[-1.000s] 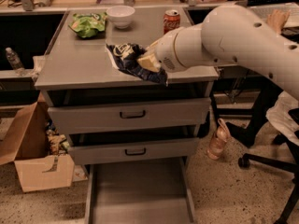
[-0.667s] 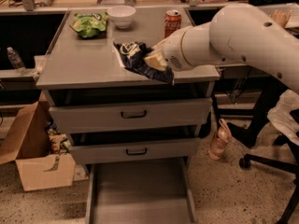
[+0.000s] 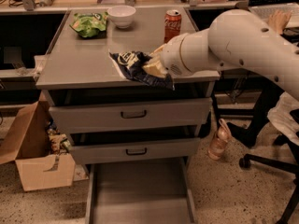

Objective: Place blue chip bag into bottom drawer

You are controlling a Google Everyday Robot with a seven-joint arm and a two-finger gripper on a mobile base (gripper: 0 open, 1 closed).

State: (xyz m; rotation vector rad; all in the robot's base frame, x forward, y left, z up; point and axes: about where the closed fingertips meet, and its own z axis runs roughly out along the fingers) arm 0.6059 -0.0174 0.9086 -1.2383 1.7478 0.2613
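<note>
The blue chip bag [image 3: 134,67] is held above the grey cabinet top [image 3: 79,64], near its front edge and right of the middle. Its long axis runs diagonally. One end, which carries a white oval marking, points toward the back left. The other end points toward the front right, and its corner hangs a little over the front edge of the top. The bag is dark blue, crumpled and shiny, with pale markings, and it looks rather flat at the left end and bunched at the right end. The gripper [image 3: 154,66] comes in from the right on the thick white arm [image 3: 243,45] and sits just above the front edge of the top. Its pale fingers [image 3: 150,69] are closed on the bunched part of the bag. The bottom drawer [image 3: 140,192] is pulled out at floor level, directly below, and its flat grey floor is visible. The two upper drawers [image 3: 133,115] are shut. At the back of the top there are a green chip bag [image 3: 88,23], a white bowl [image 3: 121,16] and a red soda can [image 3: 173,25], all well apart from the blue bag.
</note>
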